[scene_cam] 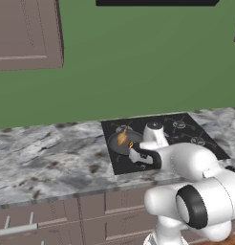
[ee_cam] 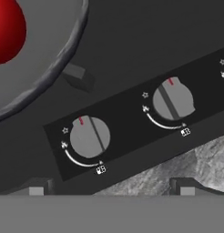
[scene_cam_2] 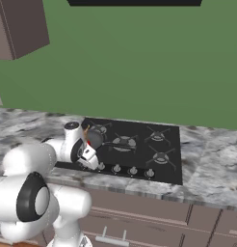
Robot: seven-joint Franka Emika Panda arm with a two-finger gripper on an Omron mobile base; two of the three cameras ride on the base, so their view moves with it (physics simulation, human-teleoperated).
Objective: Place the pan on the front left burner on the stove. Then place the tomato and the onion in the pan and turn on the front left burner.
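Two round silver knobs (ee_cam: 89,136) sit nearest the hand camera, on the black strip at the flat black cooktop's (scene_cam_2: 139,159) front edge, with grey-veined marble counter (scene_cam: 48,158) beyond at 5 o'clock. Dark finger tips (ee_cam: 36,189) rise wide apart, holding nothing; the gripper (scene_cam: 134,154) hovers over that edge. At 11 o'clock, the round dark grey frying pan (ee_cam: 50,68) holds the bright red tomato (ee_cam: 7,32). From the left base camera, the yellow-brown onion (scene_cam: 122,138) lies in the pan on the front left burner (scene_cam: 120,143). Green wall (scene_cam: 138,62) rises behind; brown cabinets (scene_cam: 26,33) hang at 10 o'clock
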